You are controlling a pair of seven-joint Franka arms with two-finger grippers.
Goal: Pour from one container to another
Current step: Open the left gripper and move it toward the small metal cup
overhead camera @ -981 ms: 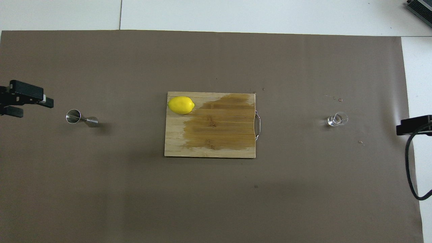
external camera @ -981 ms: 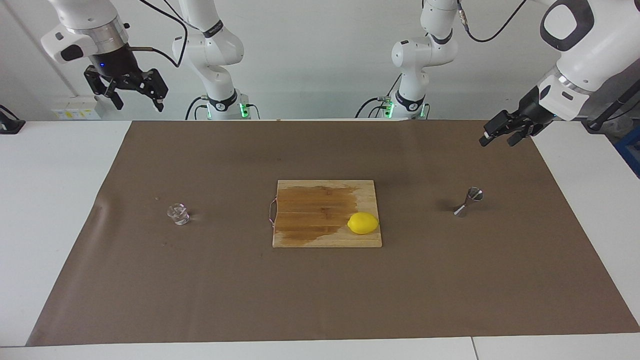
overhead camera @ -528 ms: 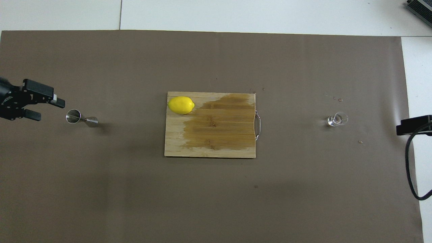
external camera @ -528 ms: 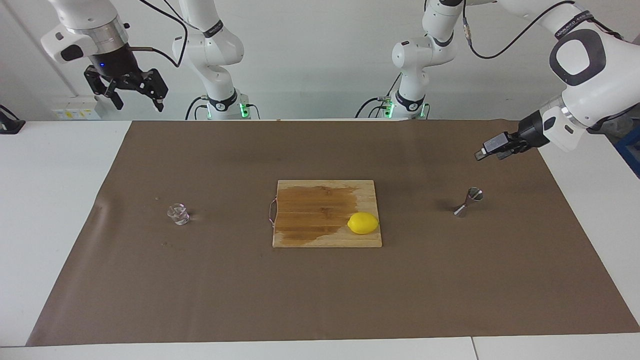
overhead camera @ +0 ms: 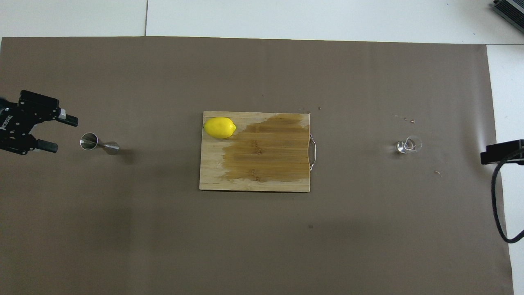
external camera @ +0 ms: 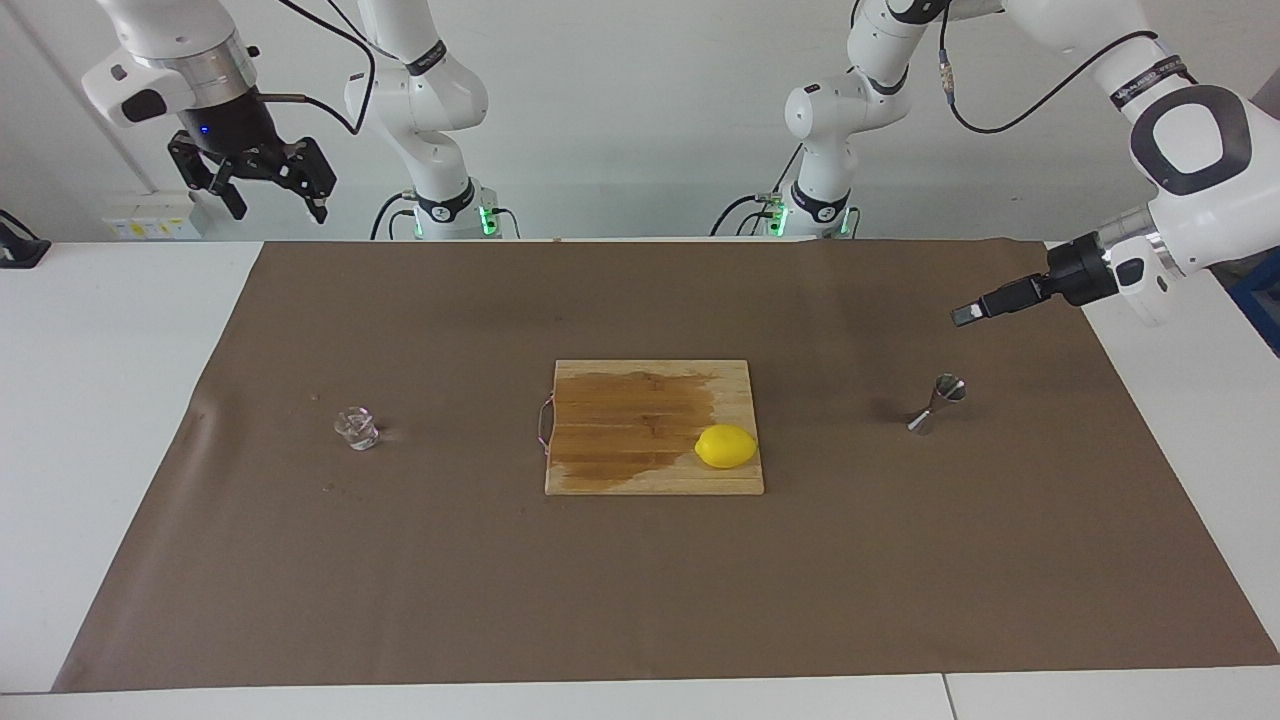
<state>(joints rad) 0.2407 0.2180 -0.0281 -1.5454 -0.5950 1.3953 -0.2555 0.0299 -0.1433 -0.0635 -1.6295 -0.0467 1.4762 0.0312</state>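
overhead view is showing my left gripper hanging with its fingers spread wide and holding nothing, up over the brown mat beside the jigger, which is standing upright at the left arm's end. my right gripper is waiting high over the table's edge at the right arm's end, fingers wide and empty. the glass cup is sitting on the mat there, well apart from the board with the lemon.
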